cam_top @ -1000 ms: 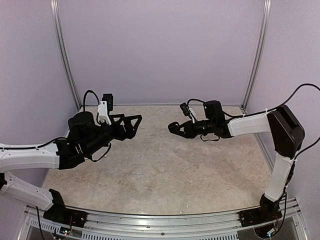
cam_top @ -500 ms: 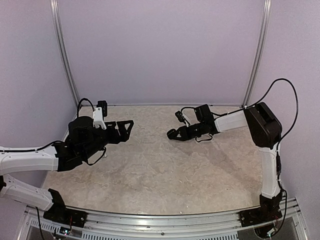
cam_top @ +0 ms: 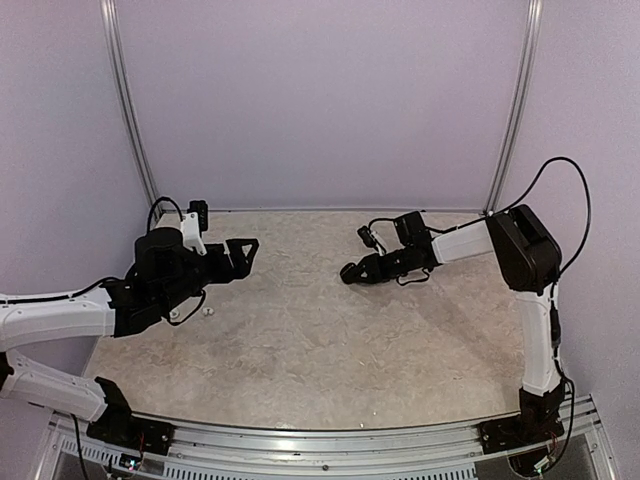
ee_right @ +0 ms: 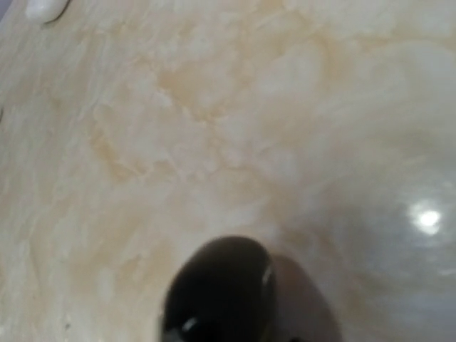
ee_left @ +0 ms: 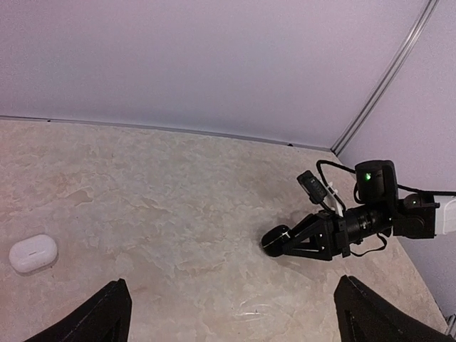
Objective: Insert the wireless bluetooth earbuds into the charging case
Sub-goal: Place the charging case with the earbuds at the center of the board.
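Note:
My right gripper point(cam_top: 352, 272) is opening to let go of a glossy black charging case point(ee_left: 276, 240), low over the table, near the middle back. The black case fills the bottom of the right wrist view point(ee_right: 217, 292), where the fingers themselves are hidden. My left gripper point(cam_top: 240, 250) is open and empty, raised over the left side of the table and pointing at the right gripper; its fingertips point(ee_left: 107, 313) stand wide apart. A closed white charging case point(ee_left: 33, 253) lies on the table to its left. Two small white earbuds show in the top view.
The two small white earbuds lie on the table beside the left arm. A white shape point(ee_right: 46, 8), likely the white case, is at the top left of the right wrist view. Walls close in the back and sides.
The right gripper has come down toward the table with the black case. The left gripper has drawn back to the left and dropped a little, uncovering the small white earbuds.

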Motion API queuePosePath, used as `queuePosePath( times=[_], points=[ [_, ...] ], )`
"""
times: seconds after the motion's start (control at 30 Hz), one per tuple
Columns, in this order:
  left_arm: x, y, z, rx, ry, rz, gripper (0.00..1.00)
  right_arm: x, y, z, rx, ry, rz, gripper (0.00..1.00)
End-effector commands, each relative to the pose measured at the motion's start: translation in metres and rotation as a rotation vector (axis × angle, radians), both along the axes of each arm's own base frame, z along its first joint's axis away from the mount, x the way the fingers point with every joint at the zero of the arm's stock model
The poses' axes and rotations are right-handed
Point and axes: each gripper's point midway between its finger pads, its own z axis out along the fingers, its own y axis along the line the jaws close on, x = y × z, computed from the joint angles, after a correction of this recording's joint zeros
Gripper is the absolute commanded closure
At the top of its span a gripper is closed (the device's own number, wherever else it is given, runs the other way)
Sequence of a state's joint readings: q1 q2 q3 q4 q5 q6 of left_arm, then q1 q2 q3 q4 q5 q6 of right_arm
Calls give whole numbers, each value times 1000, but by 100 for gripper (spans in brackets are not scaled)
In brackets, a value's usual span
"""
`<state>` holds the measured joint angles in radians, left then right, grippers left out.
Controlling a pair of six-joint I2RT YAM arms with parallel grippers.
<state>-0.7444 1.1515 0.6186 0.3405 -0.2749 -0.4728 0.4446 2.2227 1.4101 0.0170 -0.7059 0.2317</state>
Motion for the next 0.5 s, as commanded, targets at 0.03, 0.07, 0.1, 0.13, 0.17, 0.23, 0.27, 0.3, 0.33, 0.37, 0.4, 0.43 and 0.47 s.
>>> queuePosePath(
  times=[0.03, 0.07, 0.1, 0.13, 0.17, 0.23, 0.27, 0.3, 0.33, 0.37, 0.4, 0.43, 0.47],
  points=[
    [13, 11, 7, -6, 51, 4, 1, 6, -23, 8, -21, -19, -55, 54],
    [16, 13, 6, -1, 62, 3, 1, 6, -28, 8, -28, -22, -63, 50],
    [19, 15, 7, 1, 70, 0, 1, 7, -32, 9, -33, -27, -72, 48],
    [23, 18, 6, 10, 81, 0, 1, 7, -36, 10, -36, -31, -79, 46],
    [27, 22, 4, 23, 98, 11, 1, 8, -40, 12, -37, -37, -86, 45],
    [37, 32, -4, 57, 140, 43, 1, 10, -48, 20, -45, -60, -103, 41],
    [42, 39, -9, 73, 161, 68, 1, 12, -53, 22, -53, -69, -116, 39],
    [47, 44, -16, 89, 181, 89, 1, 13, -57, 24, -61, -79, -125, 37],
    [51, 51, -19, 102, 192, 117, 1, 13, -61, 27, -64, -88, -133, 36],
    [54, 58, -23, 111, 207, 137, 1, 14, -66, 30, -67, -97, -143, 36],
    [58, 64, -27, 121, 221, 157, 1, 15, -69, 34, -69, -106, -151, 35],
    [62, 71, -28, 123, 226, 181, 1, 15, -72, 39, -69, -118, -156, 34],
    [63, 79, -35, 141, 257, 200, 1, 14, -74, 44, -67, -133, -160, 33]
  ],
)
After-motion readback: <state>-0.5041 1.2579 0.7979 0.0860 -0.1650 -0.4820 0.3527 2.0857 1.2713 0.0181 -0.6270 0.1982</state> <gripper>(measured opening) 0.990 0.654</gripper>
